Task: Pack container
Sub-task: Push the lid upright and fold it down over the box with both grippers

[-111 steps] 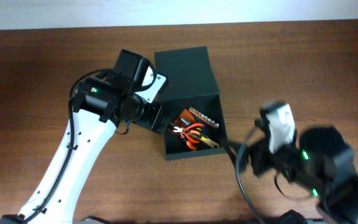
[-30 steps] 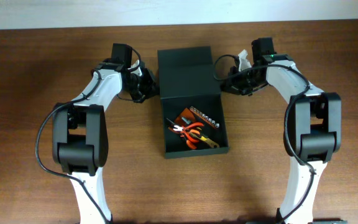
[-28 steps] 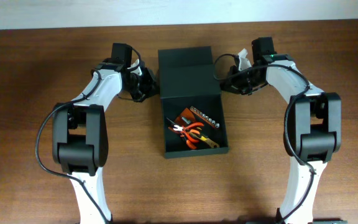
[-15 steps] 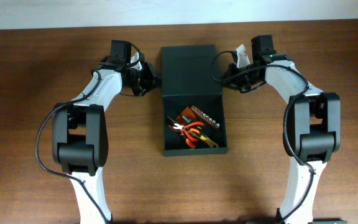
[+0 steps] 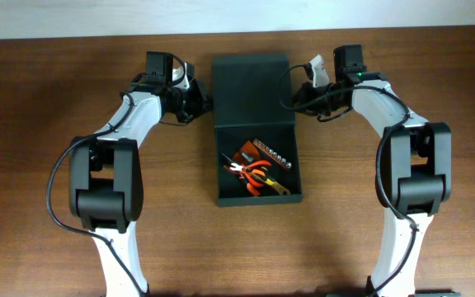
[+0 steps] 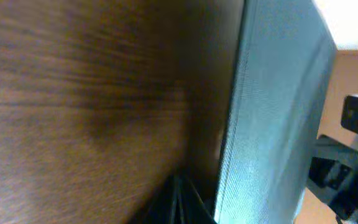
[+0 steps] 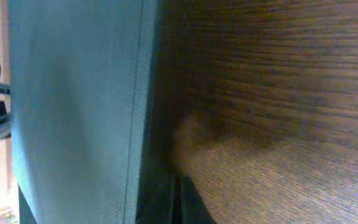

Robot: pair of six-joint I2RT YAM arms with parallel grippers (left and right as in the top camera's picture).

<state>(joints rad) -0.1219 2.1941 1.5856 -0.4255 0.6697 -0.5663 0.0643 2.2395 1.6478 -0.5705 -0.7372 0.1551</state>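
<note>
The dark container [image 5: 225, 196] stands open mid-table, its flap lid [image 5: 251, 89] raised toward the far side. Inside lie orange-handled pliers [image 5: 256, 176] and a strip of bits [image 5: 272, 155]. My left gripper [image 5: 205, 105] is shut and sits against the lid's left edge. My right gripper [image 5: 290, 101] is shut at the lid's right edge. In the left wrist view the lid [image 6: 272, 118] rises on the right beside the closed fingertips [image 6: 180, 202]. In the right wrist view the lid [image 7: 73, 112] fills the left, next to the closed fingertips [image 7: 178, 202].
The brown wooden table [image 5: 48, 198] spreads around the container. A pale wall strip [image 5: 72, 16] runs along the far edge. Both arms reach in from the near side, their bases by the front edge.
Both shut grippers have moved away from me along the lid's sides. The lid has tilted up and back, and the container has slid slightly away.
</note>
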